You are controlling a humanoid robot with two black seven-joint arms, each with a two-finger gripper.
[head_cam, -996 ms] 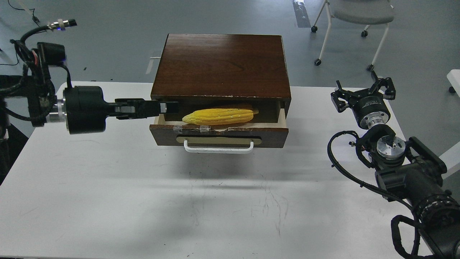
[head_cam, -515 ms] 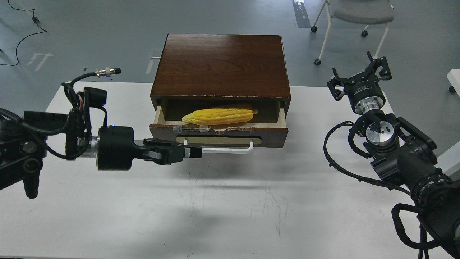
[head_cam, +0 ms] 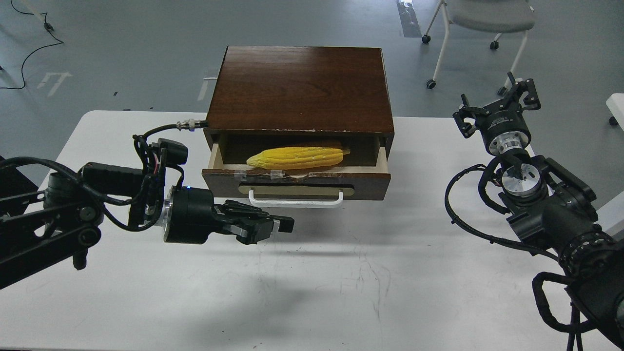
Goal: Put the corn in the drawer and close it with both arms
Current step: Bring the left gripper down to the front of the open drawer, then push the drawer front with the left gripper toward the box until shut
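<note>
The drawer (head_cam: 296, 181) stands pulled partly out of the dark wooden cabinet (head_cam: 302, 87), its white bar handle (head_cam: 295, 201) facing me. The yellow corn (head_cam: 297, 157) lies lengthwise inside it. My left gripper (head_cam: 280, 225) hovers well above the table just in front of the drawer's left half, below the handle and apart from it; its fingers are dark and overlap, so I cannot tell how the jaws stand. My right gripper (head_cam: 496, 101) is up at the far right, well clear of the cabinet, its claws spread open and empty.
The white table (head_cam: 341, 282) carries the cabinet at its far middle. A grey wheeled chair (head_cam: 482, 24) stands on the floor behind at the right. A white object's edge (head_cam: 615, 105) shows at the far right.
My left arm has dropped from beside the drawer's left opening to in front of the handle, still well above the table, and reached further right. My right gripper rose slightly, then eased back. Corn and drawer have not moved.
</note>
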